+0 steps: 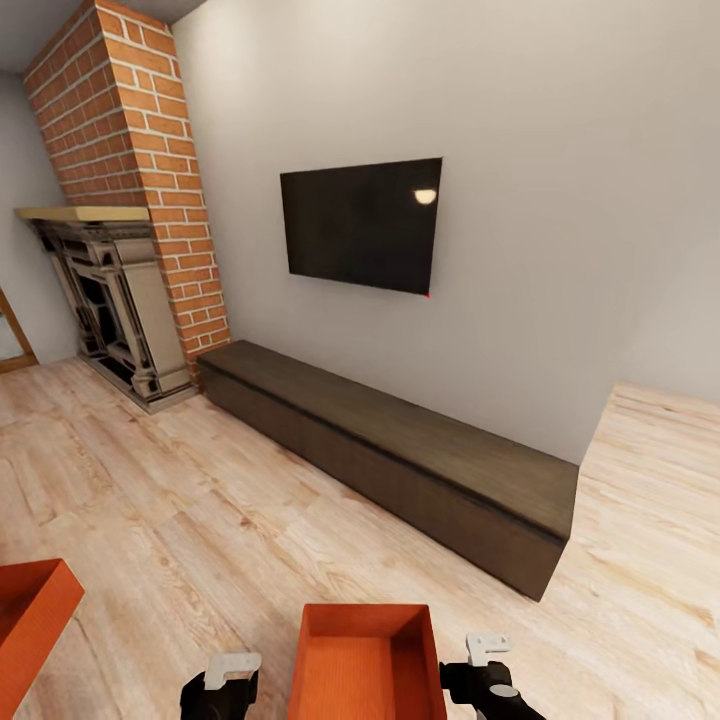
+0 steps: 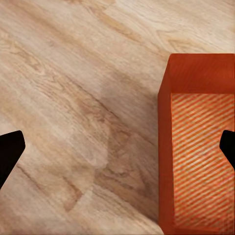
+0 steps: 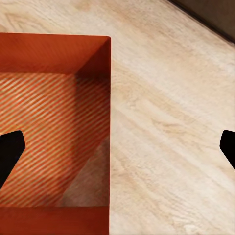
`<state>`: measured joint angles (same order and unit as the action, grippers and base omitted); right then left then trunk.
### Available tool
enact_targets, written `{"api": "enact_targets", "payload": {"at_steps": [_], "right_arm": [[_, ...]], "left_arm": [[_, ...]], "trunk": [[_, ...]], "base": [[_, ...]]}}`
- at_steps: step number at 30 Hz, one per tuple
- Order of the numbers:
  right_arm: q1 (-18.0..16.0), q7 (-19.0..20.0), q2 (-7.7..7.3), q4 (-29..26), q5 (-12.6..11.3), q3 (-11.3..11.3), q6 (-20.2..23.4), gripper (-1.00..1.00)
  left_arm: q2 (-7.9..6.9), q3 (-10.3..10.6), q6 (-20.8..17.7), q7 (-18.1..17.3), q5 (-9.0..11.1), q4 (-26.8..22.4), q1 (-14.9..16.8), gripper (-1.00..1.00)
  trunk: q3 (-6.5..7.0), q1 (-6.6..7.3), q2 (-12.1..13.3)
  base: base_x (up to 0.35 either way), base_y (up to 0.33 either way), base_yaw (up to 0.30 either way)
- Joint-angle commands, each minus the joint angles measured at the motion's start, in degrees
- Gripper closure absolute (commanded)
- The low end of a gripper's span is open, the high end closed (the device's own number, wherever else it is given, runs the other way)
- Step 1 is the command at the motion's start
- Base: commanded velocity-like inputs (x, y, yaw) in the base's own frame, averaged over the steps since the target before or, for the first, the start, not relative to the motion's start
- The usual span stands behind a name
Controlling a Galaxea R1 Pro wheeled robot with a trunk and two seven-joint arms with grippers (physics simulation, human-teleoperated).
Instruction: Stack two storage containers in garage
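Observation:
One orange-red storage container (image 1: 365, 665) sits at the near edge of the head view, between my two grippers, over the living room's wood-plank floor (image 1: 200, 500). My left gripper (image 1: 232, 672) is open beside its left wall. In the left wrist view that gripper (image 2: 117, 152) straddles the wall of the container (image 2: 200, 147). My right gripper (image 1: 487, 650) is open beside the right wall. Seen from the right wrist, this gripper (image 3: 117, 149) spans the rim of the container (image 3: 54, 122). Neither gripper grips anything. A second storage container (image 1: 30, 620) lies at the left edge, partly cut off.
A long low dark-brown cabinet (image 1: 400, 450) runs along the wall ahead, under a black TV (image 1: 362, 224). The brick chimney (image 1: 130, 130) and ornate fireplace (image 1: 110, 300) stand at the far left. Wood floor stretches between me and the cabinet.

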<state>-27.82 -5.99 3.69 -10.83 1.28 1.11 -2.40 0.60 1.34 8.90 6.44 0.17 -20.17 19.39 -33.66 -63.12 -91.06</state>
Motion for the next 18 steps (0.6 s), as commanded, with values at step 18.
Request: {"api": "enact_targets", "payload": {"at_steps": [18], "right_arm": [[0.0, -0.3, 0.00, 0.0, 0.1, 0.1, -0.1, -1.00]], "left_arm": [[-0.07, 0.2, 0.2, 0.3, 0.0, 0.1, 0.0, -1.00]], "trunk": [[-3.29, -3.95, -7.3]], "base": [[0.000, 0.000, 0.000]]}}
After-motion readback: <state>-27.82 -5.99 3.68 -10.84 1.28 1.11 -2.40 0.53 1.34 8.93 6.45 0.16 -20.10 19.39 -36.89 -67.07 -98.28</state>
